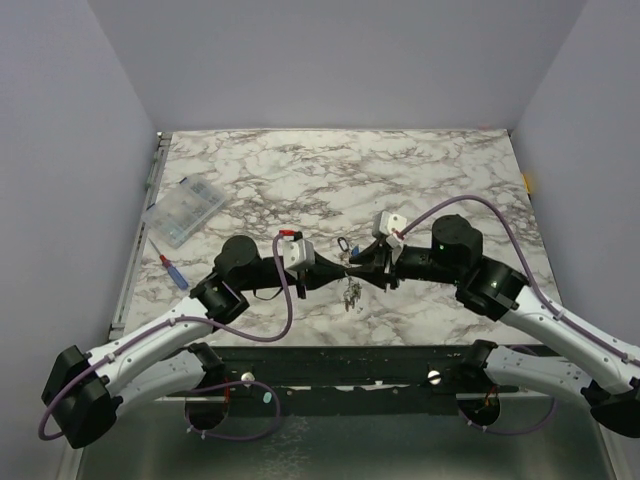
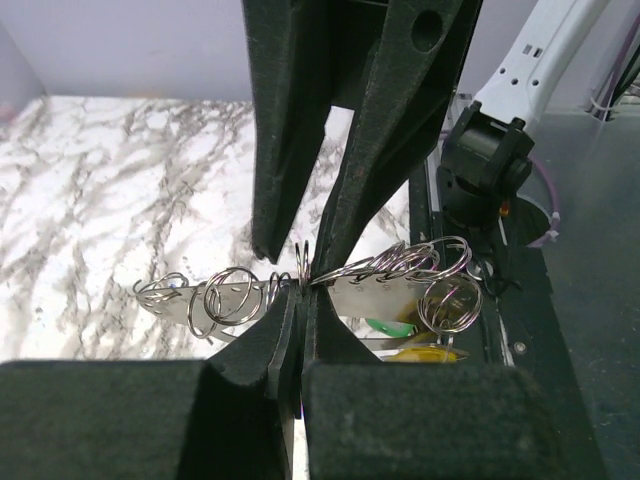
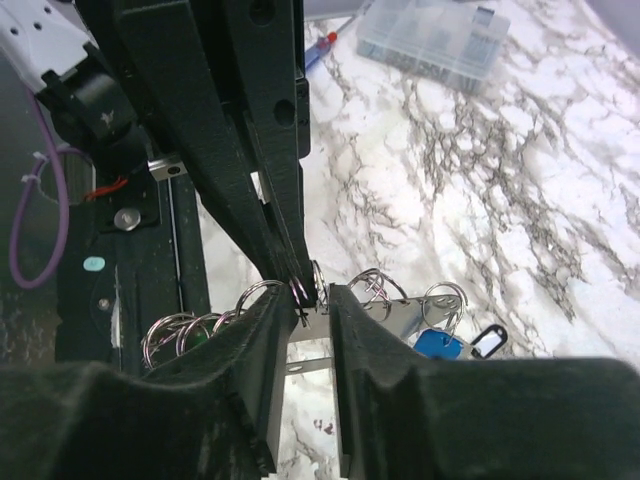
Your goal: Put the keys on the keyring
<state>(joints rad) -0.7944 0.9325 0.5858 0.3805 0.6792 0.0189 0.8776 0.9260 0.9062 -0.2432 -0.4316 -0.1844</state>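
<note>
My two grippers meet tip to tip above the table's near middle. The left gripper (image 1: 338,272) (image 2: 300,287) is shut, pinching the thin wire keyring (image 2: 302,260) (image 3: 299,290) at its tips. The right gripper (image 1: 360,270) (image 3: 318,297) stands open, its fingers either side of that keyring and of the left fingertips (image 3: 290,262). The keys (image 1: 352,292) hang below in a bunch with several silvery rings (image 2: 225,297) and a flat metal strip. A green head (image 2: 390,327), a yellow head (image 2: 432,352) and a blue head (image 3: 438,343) show.
A clear compartment box (image 1: 185,212) (image 3: 435,40) lies at the back left, with a red-and-blue screwdriver (image 1: 172,270) near it. A small dark loop (image 1: 343,244) lies just behind the grippers. A dark tag (image 3: 487,340) hangs beside the blue head. The black base rail (image 1: 340,370) runs along the near edge.
</note>
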